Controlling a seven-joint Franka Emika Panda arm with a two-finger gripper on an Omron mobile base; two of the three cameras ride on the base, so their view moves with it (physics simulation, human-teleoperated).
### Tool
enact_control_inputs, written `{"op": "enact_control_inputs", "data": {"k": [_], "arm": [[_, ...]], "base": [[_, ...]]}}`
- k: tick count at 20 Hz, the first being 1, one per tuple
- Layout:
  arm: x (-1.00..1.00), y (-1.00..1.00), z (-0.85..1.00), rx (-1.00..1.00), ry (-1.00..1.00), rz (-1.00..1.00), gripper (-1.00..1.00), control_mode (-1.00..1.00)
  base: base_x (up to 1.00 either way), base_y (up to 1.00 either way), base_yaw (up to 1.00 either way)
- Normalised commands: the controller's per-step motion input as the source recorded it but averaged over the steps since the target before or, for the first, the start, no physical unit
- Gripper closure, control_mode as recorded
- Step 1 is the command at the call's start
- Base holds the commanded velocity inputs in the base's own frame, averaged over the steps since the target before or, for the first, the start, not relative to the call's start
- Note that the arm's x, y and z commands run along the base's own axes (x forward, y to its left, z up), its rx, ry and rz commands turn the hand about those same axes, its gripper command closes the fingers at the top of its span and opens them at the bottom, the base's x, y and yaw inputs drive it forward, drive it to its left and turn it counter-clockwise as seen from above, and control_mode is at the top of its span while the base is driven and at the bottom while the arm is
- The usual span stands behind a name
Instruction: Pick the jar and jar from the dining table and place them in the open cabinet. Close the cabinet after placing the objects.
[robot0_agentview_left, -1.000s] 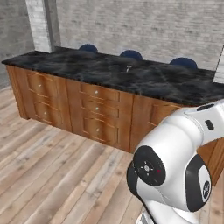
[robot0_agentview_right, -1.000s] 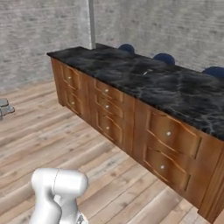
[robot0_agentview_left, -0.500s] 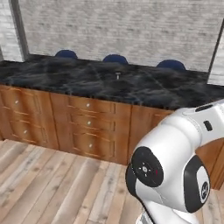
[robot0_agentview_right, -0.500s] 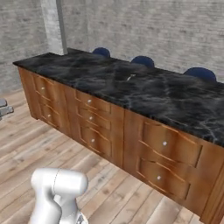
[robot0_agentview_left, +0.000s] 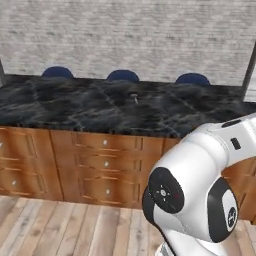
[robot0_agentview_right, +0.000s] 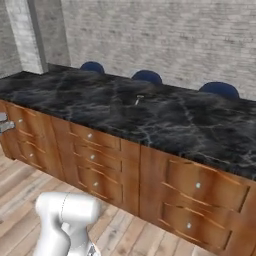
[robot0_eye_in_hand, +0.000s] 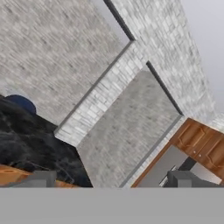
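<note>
Approach stage: dining table (robot0_agentview_left: 100, 112) is being faced across its drawer fronts (robot0_agentview_left: 105, 165), a small object (robot0_agentview_right: 139, 99), possibly a jar though too small to confirm, is lying mid-top, and gripper (robot0_eye_in_hand: 111, 179) is being carried released for reaching.

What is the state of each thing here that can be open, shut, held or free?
gripper: open, holds nothing.
drawers: all shut.
dining table: bears one small item on its top.
small item: free, untouched, too small to identify.
blue chairs: pushed in at the table's far side.
</note>
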Motion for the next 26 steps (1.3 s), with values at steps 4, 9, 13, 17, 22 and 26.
{"op": "enact_control_inputs", "data": {"k": [4,9,13,17,22,26], "arm": [[0.00,0.00,0.00,0.00,0.00,0.00,-1.00,1.00],[0.00,0.00,0.00,0.00,0.00,0.00,-1.00,1.00],[0.00,0.00,0.00,0.00,0.00,0.00,-1.00,1.00],[0.00,0.00,0.00,0.00,0.00,0.00,-1.00,1.00],[0.00,0.00,0.00,0.00,0.00,0.00,-1.00,1.00],[0.00,0.00,0.00,0.00,0.00,0.00,-1.00,1.00]], "base": [[0.74,0.53,-0.33],[0.70,0.73,-0.30],[0.74,0.85,-0.25],[0.71,0.85,-0.23],[0.71,0.48,-0.22],[0.80,0.02,-0.20]]}}
